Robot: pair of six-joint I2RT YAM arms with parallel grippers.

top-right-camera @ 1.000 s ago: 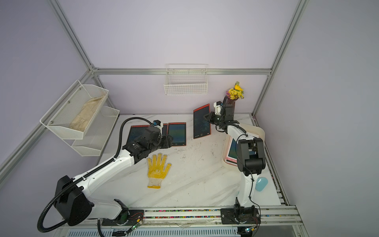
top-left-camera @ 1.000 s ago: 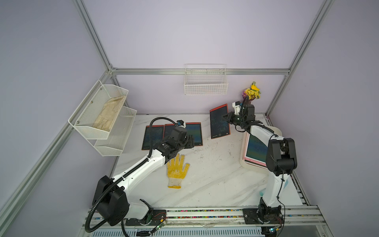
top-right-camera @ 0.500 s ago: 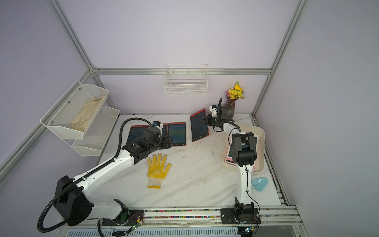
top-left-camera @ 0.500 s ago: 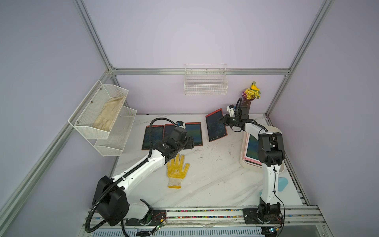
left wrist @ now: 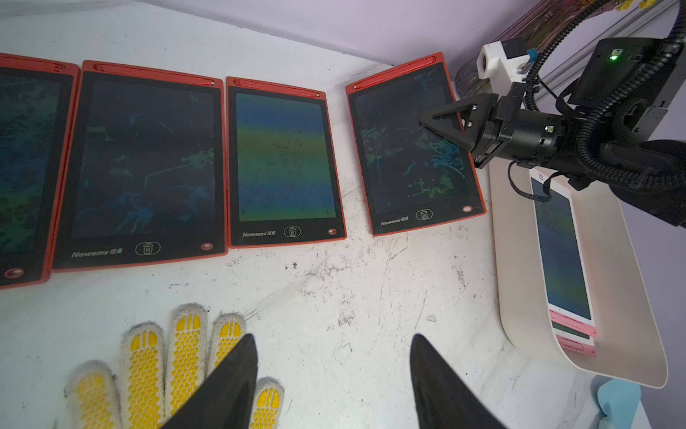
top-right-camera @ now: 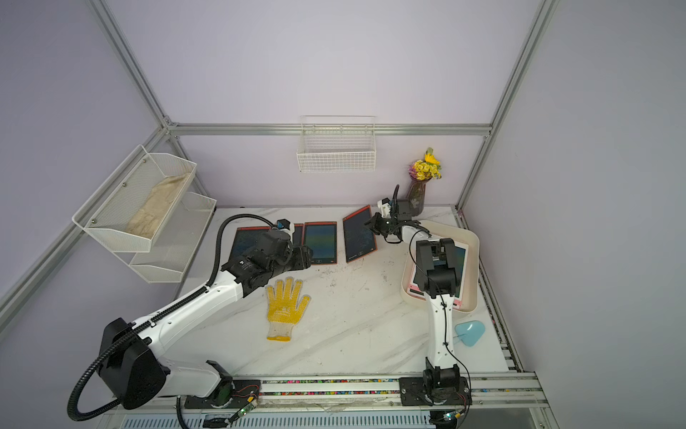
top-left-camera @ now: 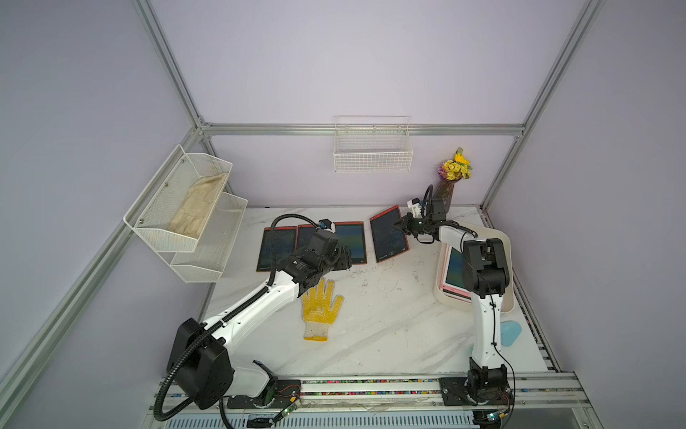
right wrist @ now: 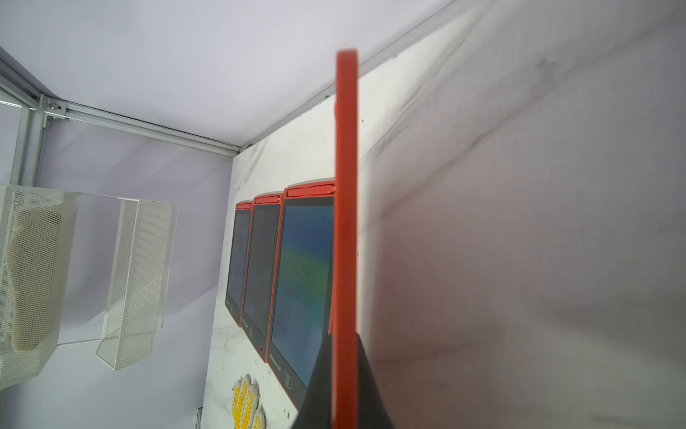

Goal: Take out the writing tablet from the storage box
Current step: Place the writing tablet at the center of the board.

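Right wrist view gives me the grip plainly: the right end effector (right wrist: 343, 340) is clamped on a red writing tablet (right wrist: 347, 185), which I see edge-on between the two jaws. In both top views that hold sits on the tablet's long edge nearest the storage box (top-right-camera: 472, 282), toward its far end, so the panel hangs out to the side of the jaws, away from the arm.

By my reading the job is well along. Along the back of the surface (top-left-camera: 371, 315) lie three red tablets (left wrist: 284, 159), flat and in a row. The one I am carrying is fully clear of the box, tilted, just beside the end of that row, between it and the box rim. Whether its near edge touches the surface I cannot tell. What is left for this tablet, I judge, is to lay it flat and let go.

The box is not emptied: from the left wrist camera a white-framed tablet (left wrist: 560, 252) rests on top of pink tablets (left wrist: 575, 336) inside it, partly under the right arm. If all are meant to come out, more trips remain.

The left end effector (left wrist: 333, 338) has its jaws apart and holds nothing. It hangs over bare surface by the fingertips of a yellow work glove (left wrist: 178, 356), well apart from the box.
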